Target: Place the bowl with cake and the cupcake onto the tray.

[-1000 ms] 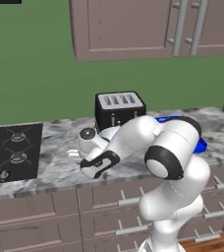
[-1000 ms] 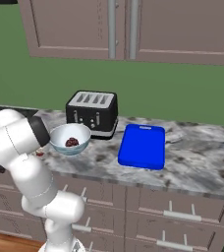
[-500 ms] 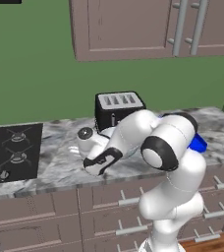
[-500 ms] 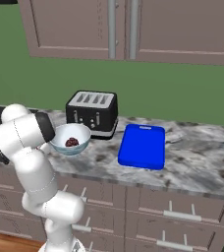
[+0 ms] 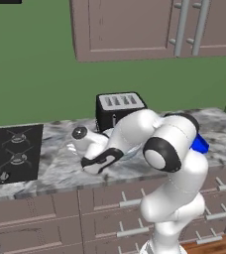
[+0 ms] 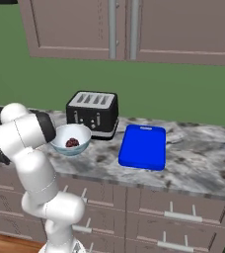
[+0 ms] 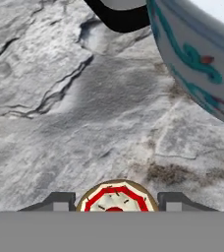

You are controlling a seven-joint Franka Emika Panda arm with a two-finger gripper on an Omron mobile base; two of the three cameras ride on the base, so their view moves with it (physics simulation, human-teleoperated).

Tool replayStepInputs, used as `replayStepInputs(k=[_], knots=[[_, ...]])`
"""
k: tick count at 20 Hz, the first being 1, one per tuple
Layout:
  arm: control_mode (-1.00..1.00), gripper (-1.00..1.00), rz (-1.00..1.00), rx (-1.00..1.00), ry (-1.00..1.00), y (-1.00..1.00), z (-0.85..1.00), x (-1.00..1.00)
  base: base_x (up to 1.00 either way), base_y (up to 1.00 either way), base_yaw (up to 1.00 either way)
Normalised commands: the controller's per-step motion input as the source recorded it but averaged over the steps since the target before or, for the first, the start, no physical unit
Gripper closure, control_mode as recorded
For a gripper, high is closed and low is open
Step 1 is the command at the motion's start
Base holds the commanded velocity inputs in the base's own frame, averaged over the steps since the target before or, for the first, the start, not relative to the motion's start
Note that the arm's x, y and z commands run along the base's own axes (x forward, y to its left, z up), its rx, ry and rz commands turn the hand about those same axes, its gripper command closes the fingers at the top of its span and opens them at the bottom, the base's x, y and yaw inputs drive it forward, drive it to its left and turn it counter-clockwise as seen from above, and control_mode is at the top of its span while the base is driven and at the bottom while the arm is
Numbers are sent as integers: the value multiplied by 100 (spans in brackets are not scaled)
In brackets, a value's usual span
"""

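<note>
So compared to a second ago the arm has shifted a little to the left, and the gripper (image 7: 115,206) fingers are now about half closed around the cupcake (image 7: 116,199), though I can't tell if they're actually gripping it. The cupcake sits on the counter beside the bowl with cake (image 6: 71,140); the tray (image 6: 142,147) lies right of the toaster, and the cupcake's bottom is cut off.
</note>
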Motion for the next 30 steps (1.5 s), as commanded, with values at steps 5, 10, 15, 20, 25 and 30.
replayStepInputs(k=[5, 10, 15, 20, 25, 30], knots=[[-100, 100, -2, 0, 0, -10, 51, 0, 0, 0, 0], [-100, 100, 0, 0, 0, -31, 56, -1, 0, 0, 0], [-100, 100, 0, 0, 0, -38, 66, 0, 0, 0, 0], [-100, 100, 0, 0, 0, -45, 42, 0, 0, 0, 0], [-100, 100, 2, -3, -1, -58, 2, -1, 0, 0, 0], [-100, 100, 13, -5, -3, -64, 14, -10, 0, 0, 0]])
